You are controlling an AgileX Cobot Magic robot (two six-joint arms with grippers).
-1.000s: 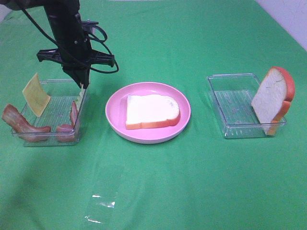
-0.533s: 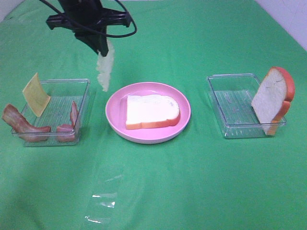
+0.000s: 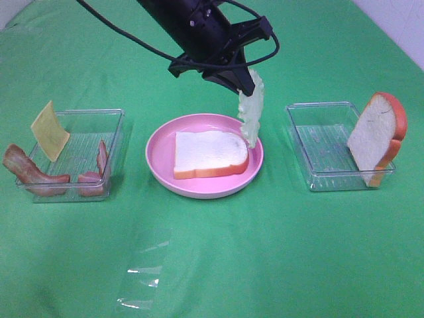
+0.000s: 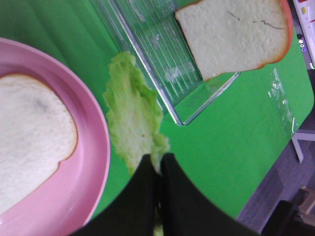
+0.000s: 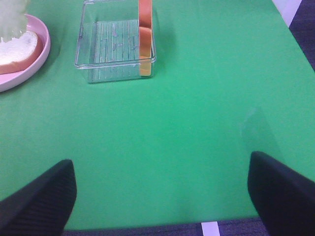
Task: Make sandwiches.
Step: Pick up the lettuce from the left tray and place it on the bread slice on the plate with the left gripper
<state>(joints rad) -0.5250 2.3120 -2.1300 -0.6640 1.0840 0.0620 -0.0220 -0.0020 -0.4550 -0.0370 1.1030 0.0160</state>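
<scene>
The left gripper (image 3: 246, 85) is clamped shut on the top edge of a pale green lettuce leaf (image 3: 252, 114), which hangs limp below it at the right side of the pink plate (image 3: 199, 190). Whether its lower tip touches the bread slice (image 3: 211, 154) lying flat on that plate cannot be told. The leaf is judged light, thin and floppy, so an edge pinch is enough, but swinging and folding are to be expected, and a low release over the bread is advised. The second bread slice (image 3: 376, 136) is propped upright against the end wall of a clear tray (image 3: 344, 180). It is judged light and stiffer, best taken across its faces near the crust. A cheese square (image 3: 50, 131) and bacon strips (image 3: 26, 169) are leaned in the other clear tray (image 3: 86, 112). Everything is laid on a green cloth (image 3: 265, 252), with both trays well apart from the plate. The right gripper (image 5: 162, 196) is held wide apart and empty over bare cloth.
</scene>
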